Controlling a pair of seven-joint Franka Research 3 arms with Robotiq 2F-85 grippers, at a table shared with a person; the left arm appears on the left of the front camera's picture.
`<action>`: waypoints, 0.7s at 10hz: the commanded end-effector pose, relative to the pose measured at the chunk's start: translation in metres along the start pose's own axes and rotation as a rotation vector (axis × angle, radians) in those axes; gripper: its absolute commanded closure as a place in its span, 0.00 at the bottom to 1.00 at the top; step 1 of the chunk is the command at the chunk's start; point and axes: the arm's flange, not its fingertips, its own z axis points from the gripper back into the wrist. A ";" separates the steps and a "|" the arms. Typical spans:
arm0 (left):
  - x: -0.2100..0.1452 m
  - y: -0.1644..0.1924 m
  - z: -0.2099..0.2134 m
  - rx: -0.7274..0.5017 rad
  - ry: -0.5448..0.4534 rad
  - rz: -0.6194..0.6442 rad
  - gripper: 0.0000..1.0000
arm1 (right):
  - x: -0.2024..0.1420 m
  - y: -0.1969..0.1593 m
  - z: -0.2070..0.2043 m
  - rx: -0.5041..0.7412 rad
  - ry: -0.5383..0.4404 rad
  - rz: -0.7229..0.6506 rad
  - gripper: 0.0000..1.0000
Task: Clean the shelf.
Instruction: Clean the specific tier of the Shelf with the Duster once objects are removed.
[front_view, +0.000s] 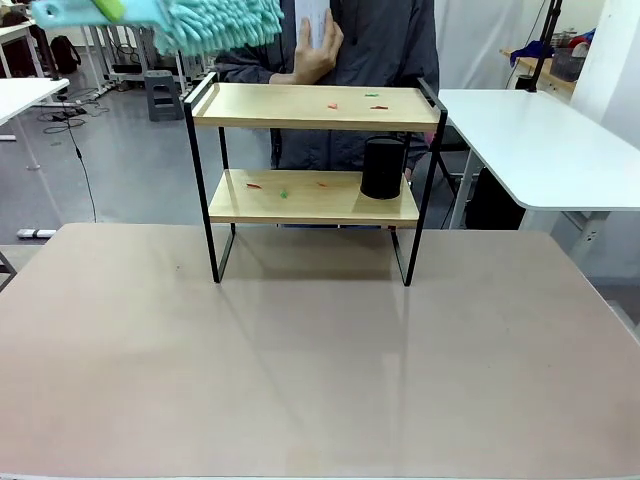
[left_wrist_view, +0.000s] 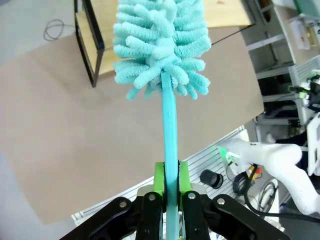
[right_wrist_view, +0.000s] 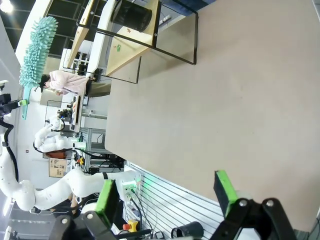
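The big tan tabletop (front_view: 320, 370) takes up the near half of the front view, bare across its middle and near side. At its 12 o'clock edge stands the shelf (front_view: 270, 105), upright on its thin black frame, its two light wooden boards one above the other and facing the robot. Directly behind the shelf, at 12 o'clock, a person in a dark jacket (front_view: 390, 45) stands with one hand (front_view: 318, 55) raised at chest height, apart from the rack. A white table (front_view: 540, 140) lies off at 2 o'clock.

A turquoise duster (front_view: 215, 22) with a fluffy, finger-like head hangs in the air at 11 o'clock of the shelf, above its left rail and not touching it as far as the front view shows. In the left wrist view the left gripper (left_wrist_view: 171, 175) has its green pads (left_wrist_view: 159, 177) pressed tight against either side of the duster's thin turquoise handle, the head pointing away toward 12 o'clock.

The right gripper (right_wrist_view: 166, 192) stands wide apart with nothing between its fingers, held over the tabletop's edge well away from the rack.

A black cylinder (front_view: 382, 167) stands upright on the lower board at its 3 o'clock end, just beside the right frame post.

Small red and green scraps (front_view: 332, 105) lie scattered on the upper board, and a few more (front_view: 254, 185) on the lower board toward 9 o'clock.
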 end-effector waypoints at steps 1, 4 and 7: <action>0.008 -0.005 -0.017 0.008 0.015 -0.004 0.88 | 0.002 0.000 0.000 0.017 -0.013 0.025 0.00; 0.030 -0.013 -0.061 0.072 -0.008 -0.048 0.88 | 0.002 0.000 0.000 0.017 -0.013 0.025 0.00; 0.046 -0.012 -0.099 0.110 0.006 -0.017 0.88 | 0.002 0.000 0.000 0.017 -0.013 0.025 0.00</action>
